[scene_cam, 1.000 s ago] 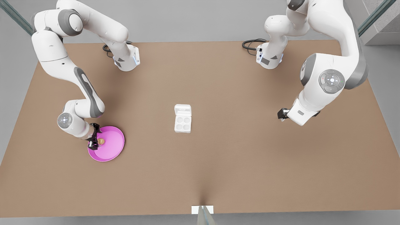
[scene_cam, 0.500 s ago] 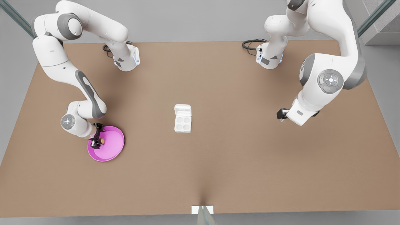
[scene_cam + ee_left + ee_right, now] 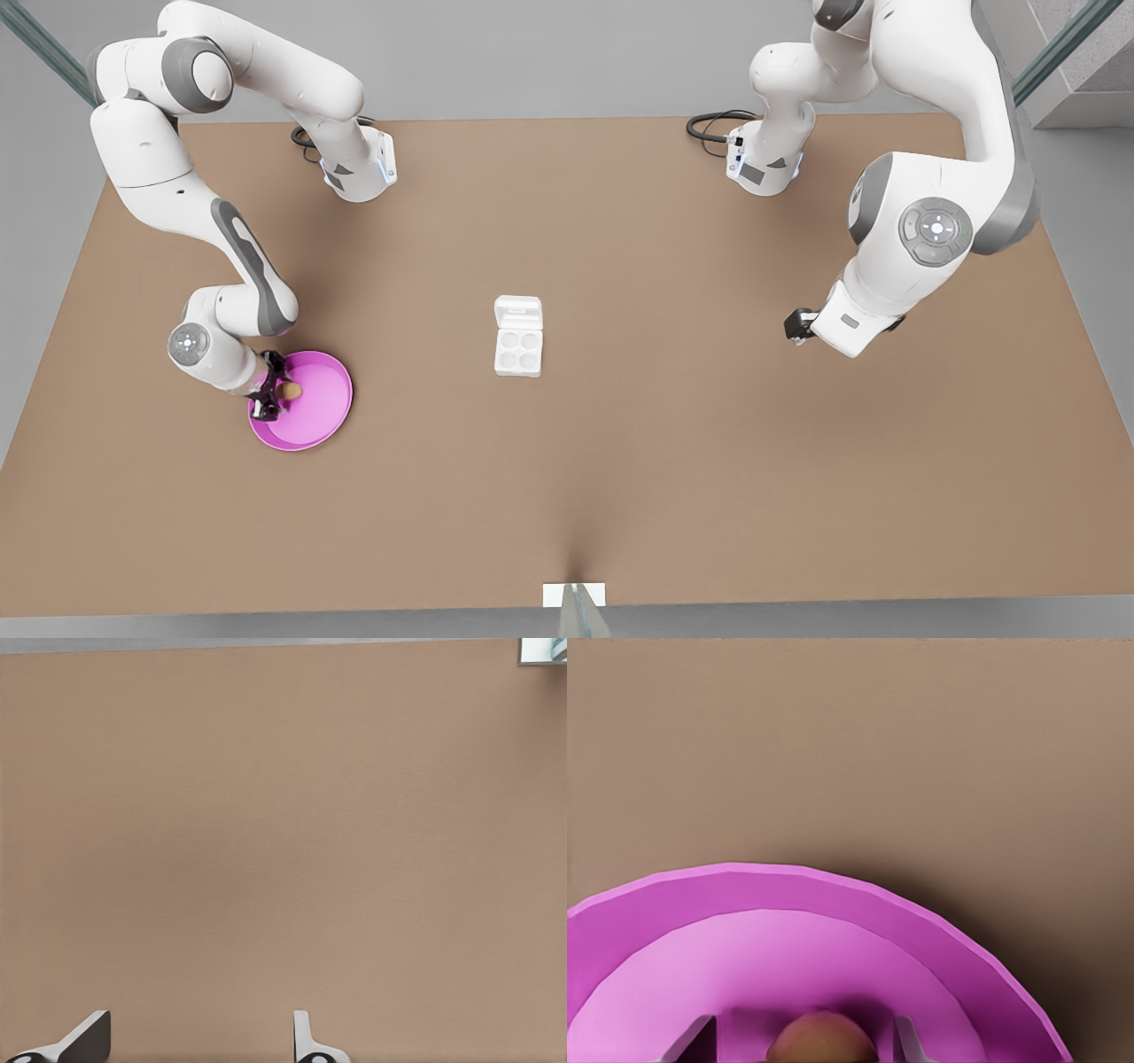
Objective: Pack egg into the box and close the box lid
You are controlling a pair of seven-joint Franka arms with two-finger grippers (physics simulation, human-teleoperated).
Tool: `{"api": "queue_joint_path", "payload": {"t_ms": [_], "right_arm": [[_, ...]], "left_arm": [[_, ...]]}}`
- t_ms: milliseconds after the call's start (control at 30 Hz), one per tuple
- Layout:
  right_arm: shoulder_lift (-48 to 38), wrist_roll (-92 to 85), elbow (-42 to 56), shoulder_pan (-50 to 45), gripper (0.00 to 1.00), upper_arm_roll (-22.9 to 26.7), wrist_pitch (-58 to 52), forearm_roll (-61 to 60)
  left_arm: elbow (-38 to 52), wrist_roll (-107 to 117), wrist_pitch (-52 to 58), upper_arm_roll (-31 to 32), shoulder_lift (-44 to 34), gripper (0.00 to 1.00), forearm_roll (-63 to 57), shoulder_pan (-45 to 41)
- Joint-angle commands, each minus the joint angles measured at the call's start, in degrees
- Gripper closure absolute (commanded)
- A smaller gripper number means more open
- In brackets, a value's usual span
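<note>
Egg, a small smooth tan-brown oval, sits between my right fingers over the pink plate, and in the right wrist view its rounded top shows between the two gray finger pads; the fingers flank it closely, but I cannot tell whether they press on it. That plate is a round, glossy magenta dish with a raised rim, lying on the flat matte brown table. Well apart from the plate, toward the front view's right, stands the box, a small white carton with four round cups in a two-by-two grid. Its box lid, squarish with a raised rim, lies open flat beside the cups. Far beyond the box from the plate, my left fingers wait spread apart above bare table.
</note>
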State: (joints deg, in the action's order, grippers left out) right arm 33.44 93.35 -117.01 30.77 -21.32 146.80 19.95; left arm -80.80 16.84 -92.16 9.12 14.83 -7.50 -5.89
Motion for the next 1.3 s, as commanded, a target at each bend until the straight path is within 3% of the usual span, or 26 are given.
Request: {"api": "queue_joint_path", "payload": {"t_ms": [0, 167, 267, 467, 700, 867, 1067, 1133, 1233, 1267], "right_arm": [[-0.1, 1.0, 0.3, 0.0, 0.2, 0.0, -0.5, 0.0], [-0.2, 1.0, 0.7, -1.0, 0.2, -0.3, -1.6, -0.1], [0.0, 0.9, 0.7, -1.2, 0.38, -0.2, -1.6, -0.1], [0.0, 0.8, 0.7, -1.2, 0.5, -0.1, -1.6, 0.0], [-1.4, 0.8, 0.7, -1.2, 0.54, -0.1, -3.3, 0.0], [-4.4, 1.0, 2.8, -2.6, 0.54, -0.9, -11.1, -0.4], [-4.3, 1.8, 11.5, -19.2, 0.55, 1.5, -20.9, -10.2], [-4.2, 1.8, 15.5, -29.0, 0.55, 5.7, -21.7, -15.7], [-2.8, 1.9, 21.8, -49.0, 0.55, 19.2, -23.1, -26.5], [-1.0, 1.9, 25.3, -53.8, 0.55, 21.7, -24.6, -29.0]], "left_arm": [[0.0, 0.2, 0.0, 0.0, -0.1, 0.0, -0.1, 0.1], [0.0, 0.2, 0.1, -0.1, -0.1, 0.0, -0.1, 0.0], [0.0, 0.2, 0.0, 0.0, 0.0, 0.0, -0.1, 0.0], [0.0, 0.2, 0.0, -0.1, -0.1, 0.0, -0.1, 0.0], [0.0, 0.2, 0.0, -0.1, -0.1, 0.0, -0.1, -0.2], [0.0, 0.4, 0.1, -0.1, -0.2, 0.0, -0.2, -0.3], [0.0, 0.5, 0.2, -0.1, -0.2, 0.0, -0.1, -0.3], [0.6, 0.6, 0.5, 0.2, -0.8, 0.0, -0.3, -0.8], [1.1, 0.5, 0.4, 0.1, -0.5, 0.0, -1.6, -0.8], [1.1, 0.5, 0.4, 0.0, -0.5, 0.0, -1.6, -0.8]]}}
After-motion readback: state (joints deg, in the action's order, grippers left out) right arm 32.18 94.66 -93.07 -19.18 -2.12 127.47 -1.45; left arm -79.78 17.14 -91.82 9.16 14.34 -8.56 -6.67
